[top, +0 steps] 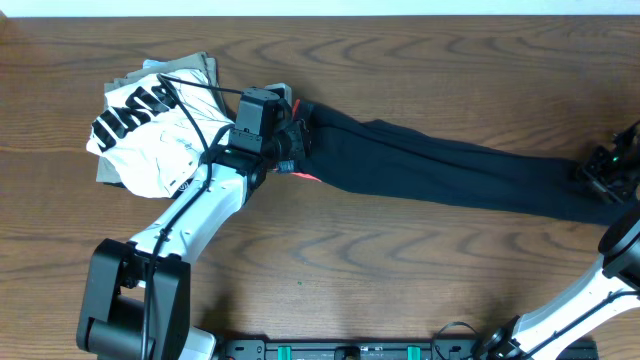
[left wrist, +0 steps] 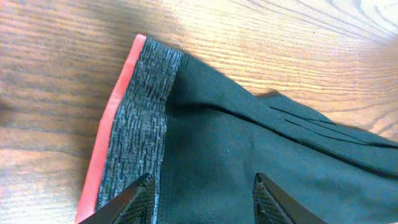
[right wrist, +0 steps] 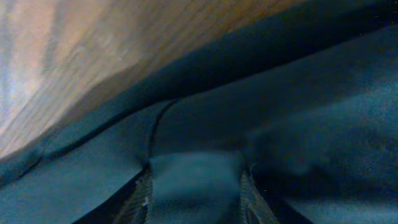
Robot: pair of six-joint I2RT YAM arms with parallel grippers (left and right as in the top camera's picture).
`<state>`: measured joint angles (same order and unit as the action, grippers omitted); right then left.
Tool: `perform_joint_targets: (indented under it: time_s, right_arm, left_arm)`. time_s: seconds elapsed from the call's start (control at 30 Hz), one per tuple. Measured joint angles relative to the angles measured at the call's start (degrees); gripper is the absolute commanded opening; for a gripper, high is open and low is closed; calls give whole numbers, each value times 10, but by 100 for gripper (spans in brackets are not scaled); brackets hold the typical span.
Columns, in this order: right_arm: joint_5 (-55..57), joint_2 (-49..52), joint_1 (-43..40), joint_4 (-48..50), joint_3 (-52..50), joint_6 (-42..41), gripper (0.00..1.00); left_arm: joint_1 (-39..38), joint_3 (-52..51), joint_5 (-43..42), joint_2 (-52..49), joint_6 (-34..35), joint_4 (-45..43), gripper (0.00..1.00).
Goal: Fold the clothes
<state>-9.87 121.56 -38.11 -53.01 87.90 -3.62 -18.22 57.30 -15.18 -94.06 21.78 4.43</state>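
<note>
The black pants (top: 430, 165) lie stretched out flat across the table from left to far right. Their grey waistband (left wrist: 140, 118) with its coral-red edge (left wrist: 112, 118) is at the left end. My left gripper (top: 290, 150) is open just over the waistband, with its fingers (left wrist: 202, 196) on either side of the black cloth next to the grey band. My right gripper (top: 600, 175) is at the leg ends on the far right. Its fingers (right wrist: 196, 193) are apart and pressed down into the black cloth (right wrist: 249, 118), with a fold of it between them.
A white shirt with black lettering (top: 150, 125) lies on a khaki folded garment (top: 190, 65) at the back left, right beside the waistband. The wooden table (top: 400, 270) reaches to the front, where the arm bases (top: 350, 350) stand.
</note>
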Motion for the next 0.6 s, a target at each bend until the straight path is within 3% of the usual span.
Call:
perform_joint_targets:
  time_s: [0.27, 0.6]
  right_arm:
    - [-4, 1, -56, -86, 129, 9, 54]
    - [-23, -1, -162, -49, 96, 44, 58]
  left_arm:
    - [0, 0, 3, 0, -21, 42, 51]
    - [0, 0, 4, 0, -23, 59, 51]
